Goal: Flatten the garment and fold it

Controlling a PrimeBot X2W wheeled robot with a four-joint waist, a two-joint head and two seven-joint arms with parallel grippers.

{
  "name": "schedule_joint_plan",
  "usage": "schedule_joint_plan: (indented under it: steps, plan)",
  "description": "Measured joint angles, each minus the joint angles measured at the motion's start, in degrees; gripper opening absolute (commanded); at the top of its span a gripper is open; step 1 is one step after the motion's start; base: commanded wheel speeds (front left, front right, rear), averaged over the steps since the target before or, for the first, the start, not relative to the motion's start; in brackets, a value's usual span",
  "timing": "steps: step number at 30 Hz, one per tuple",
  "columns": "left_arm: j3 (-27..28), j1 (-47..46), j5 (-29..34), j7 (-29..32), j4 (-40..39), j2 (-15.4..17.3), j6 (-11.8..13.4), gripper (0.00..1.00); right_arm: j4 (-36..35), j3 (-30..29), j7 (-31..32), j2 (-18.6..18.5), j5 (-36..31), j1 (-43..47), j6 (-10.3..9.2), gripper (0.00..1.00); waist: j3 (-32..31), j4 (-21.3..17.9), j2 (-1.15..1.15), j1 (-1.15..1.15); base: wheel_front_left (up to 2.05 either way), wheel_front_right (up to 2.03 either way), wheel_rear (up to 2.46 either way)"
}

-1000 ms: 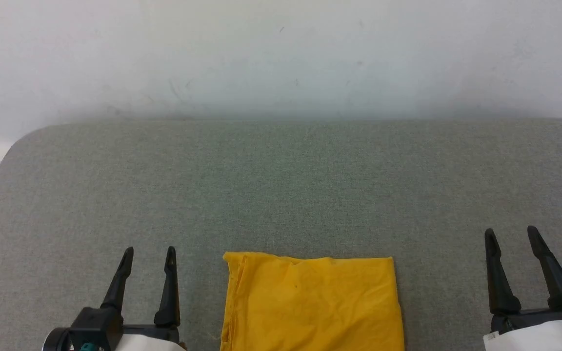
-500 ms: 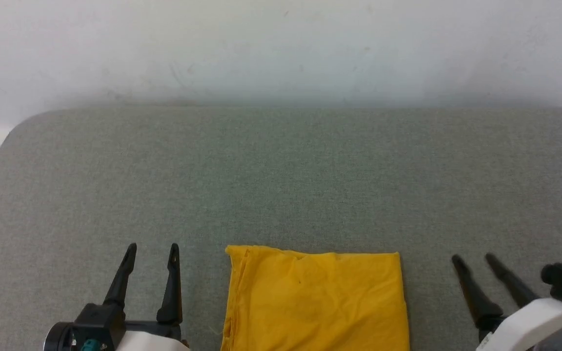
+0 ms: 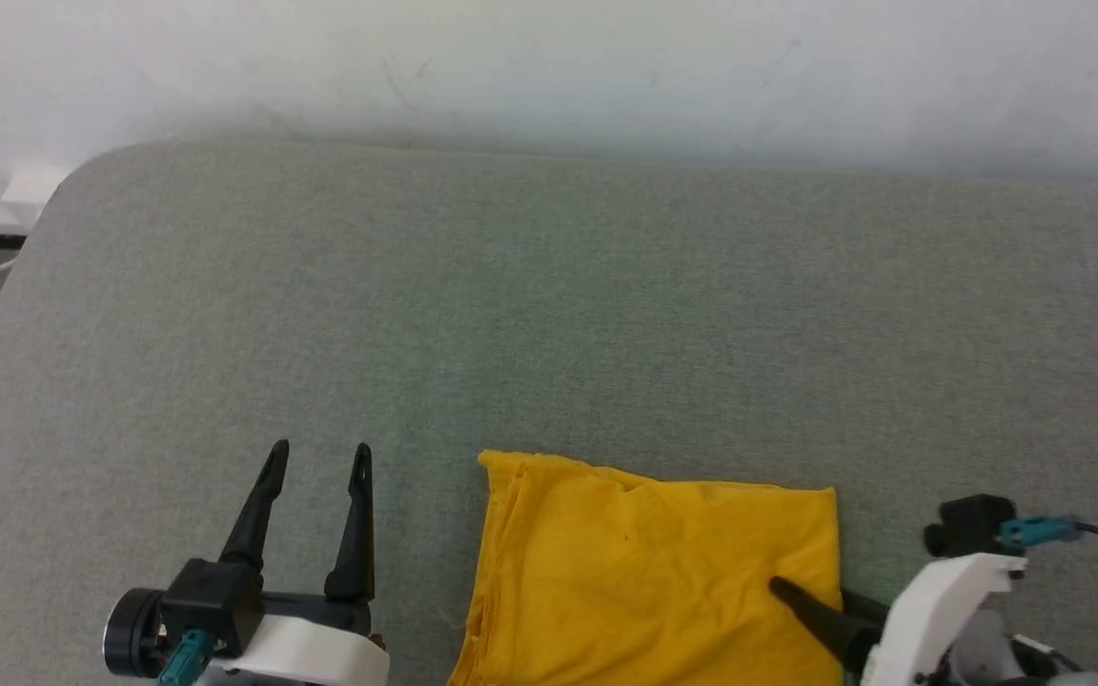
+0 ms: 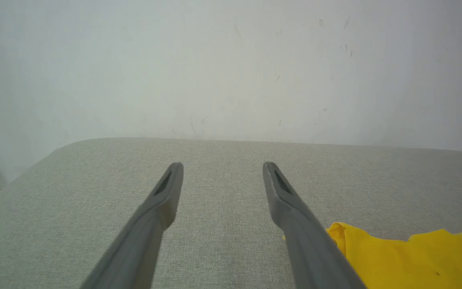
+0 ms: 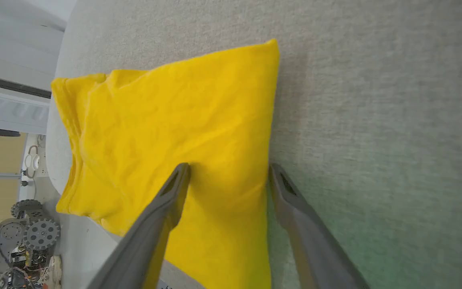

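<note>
The garment [image 3: 644,572], a softly creased mustard cotton rectangle, lay folded at the near edge of the grey, woven-textured desk [image 3: 549,314]. The right gripper [image 5: 229,167] straddled its right edge, jaws wide and empty. The left gripper [image 3: 320,448] stood beside it over bare desk, its tapered dark jaws wide too.
</note>
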Motion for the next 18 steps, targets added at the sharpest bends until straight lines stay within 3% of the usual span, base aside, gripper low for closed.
schedule_joint_plan:
  steps: [4,5,6,13,18]
  plan:
    - [0.1,-0.4,0.0,0.0,0.2,0.0,-0.1,1.00,4.1,2.7,-0.2,0.6,-1.0,-2.2,0.01,1.00,0.9,1.2,0.00,0.00,0.00,0.00,0.00]
    - [0.1,-0.6,0.0,0.0,0.2,0.0,-0.1,1.00,4.8,3.3,-0.5,0.6,-1.3,-2.9,0.02,0.11,1.1,1.4,0.00,0.00,0.00,0.00,0.00]
    - [0.1,-0.7,0.0,0.0,0.2,0.0,-0.1,1.00,5.4,4.1,-0.9,0.4,-1.7,-3.5,0.02,0.00,1.2,1.6,0.00,0.00,0.00,0.00,0.00]
    - [-1.1,-1.0,-0.3,0.0,-0.4,0.0,-0.1,1.00,7.1,9.2,-5.4,-3.9,-6.6,-6.6,0.10,0.00,1.3,0.3,0.00,0.00,0.00,0.00,0.00]
    - [-2.8,-2.5,-2.1,0.0,-1.7,0.0,0.0,1.00,5.2,13.4,-6.9,-12.2,-12.5,-10.7,0.09,0.00,1.5,-3.1,0.00,0.00,0.00,0.00,0.00]
